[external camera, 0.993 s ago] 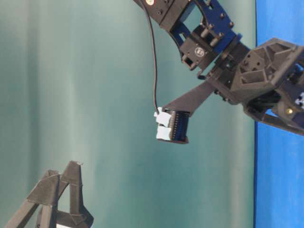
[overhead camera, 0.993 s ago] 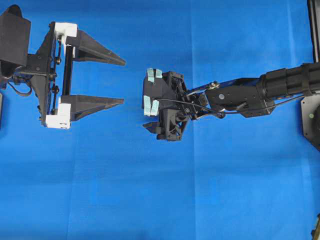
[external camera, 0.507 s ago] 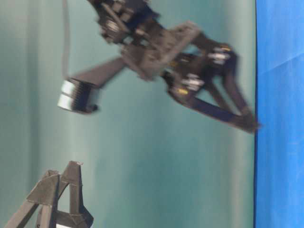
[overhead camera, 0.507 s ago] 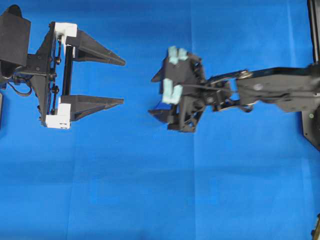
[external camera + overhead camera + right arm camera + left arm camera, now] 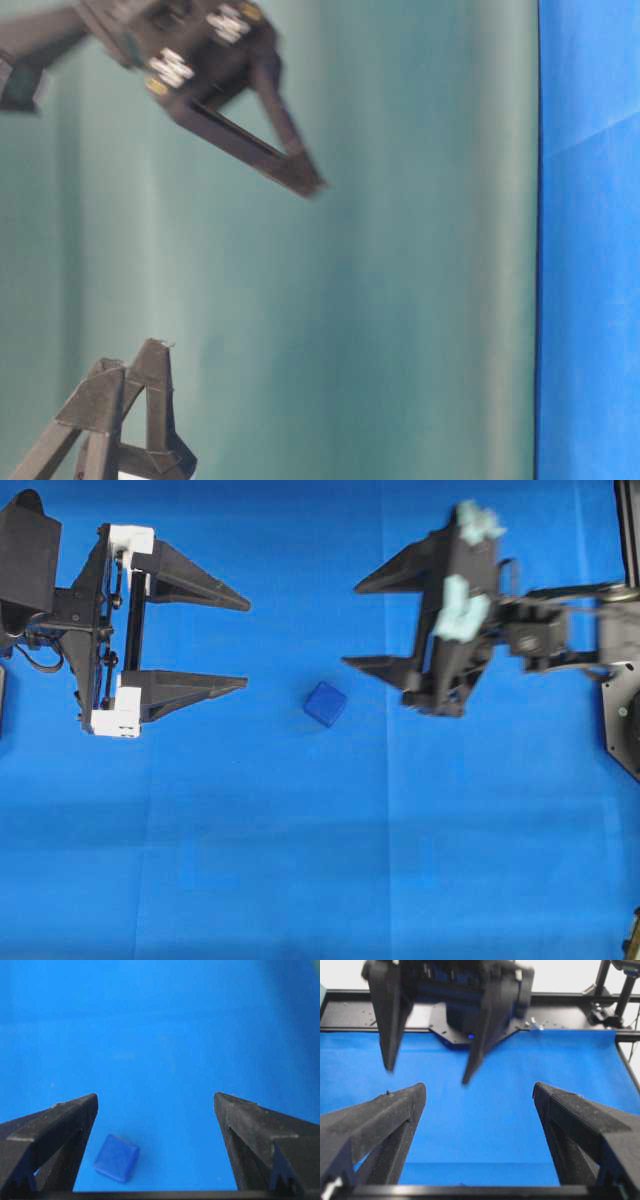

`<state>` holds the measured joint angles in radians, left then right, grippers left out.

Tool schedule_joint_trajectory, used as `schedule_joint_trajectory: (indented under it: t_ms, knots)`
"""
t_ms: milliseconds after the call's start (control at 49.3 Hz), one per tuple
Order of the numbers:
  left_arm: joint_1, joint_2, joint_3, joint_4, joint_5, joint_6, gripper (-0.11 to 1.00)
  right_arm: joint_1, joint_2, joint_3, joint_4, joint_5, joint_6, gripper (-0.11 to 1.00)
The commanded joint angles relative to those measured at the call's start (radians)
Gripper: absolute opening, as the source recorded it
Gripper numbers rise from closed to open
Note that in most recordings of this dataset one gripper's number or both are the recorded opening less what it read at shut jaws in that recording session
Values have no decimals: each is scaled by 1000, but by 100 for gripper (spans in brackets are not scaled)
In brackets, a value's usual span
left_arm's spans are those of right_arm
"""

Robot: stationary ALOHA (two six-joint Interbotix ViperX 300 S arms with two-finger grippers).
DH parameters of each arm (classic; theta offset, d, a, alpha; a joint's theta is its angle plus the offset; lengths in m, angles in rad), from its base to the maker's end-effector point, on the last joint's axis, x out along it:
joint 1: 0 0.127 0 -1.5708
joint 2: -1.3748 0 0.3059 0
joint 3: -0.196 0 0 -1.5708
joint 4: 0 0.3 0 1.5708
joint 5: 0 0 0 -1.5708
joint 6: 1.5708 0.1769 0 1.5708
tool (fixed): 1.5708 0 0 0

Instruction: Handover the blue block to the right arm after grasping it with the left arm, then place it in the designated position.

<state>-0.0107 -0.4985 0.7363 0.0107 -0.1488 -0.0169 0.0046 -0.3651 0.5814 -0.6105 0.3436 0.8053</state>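
Overhead exterior view: the small dark-blue cube with rounded edges (image 5: 325, 703) lies by itself on the bright blue cloth (image 5: 300, 860) covering the bench, roughly midway between the two arms and touched by neither. At the left of this view, the left arm's claw with white plastic brackets (image 5: 247, 643) is spread wide, its two long pointed black fingers aimed toward the middle, with nothing between them. At the right, the right arm's black claw (image 5: 350, 625) with pale plates looks blurred; it too gapes wide and empty, its tips near the cube but apart from it. From the right wrist camera, the cube (image 5: 116, 1158) sits on the cloth below, closer to the finger at the left of that view (image 5: 50, 1130). The table-level view shows the right claw's fingers (image 5: 262, 140) raised against a teal backdrop (image 5: 400, 300).
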Motion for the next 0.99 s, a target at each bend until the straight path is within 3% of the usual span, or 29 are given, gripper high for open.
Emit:
schedule_joint_trajectory:
  t_ms: [0,345,973]
  knots:
    - [-3,-32,-11,0,-6,0,93,2,-63,-2,-3,20,-3,91]
    - [-3,-29,-14,0,-6,0,93,6,-216,58,-3,41,-3,91]
    - [-3,-28,-17,0,-8,0,93,8,-255,81,-5,-8,-3,90]
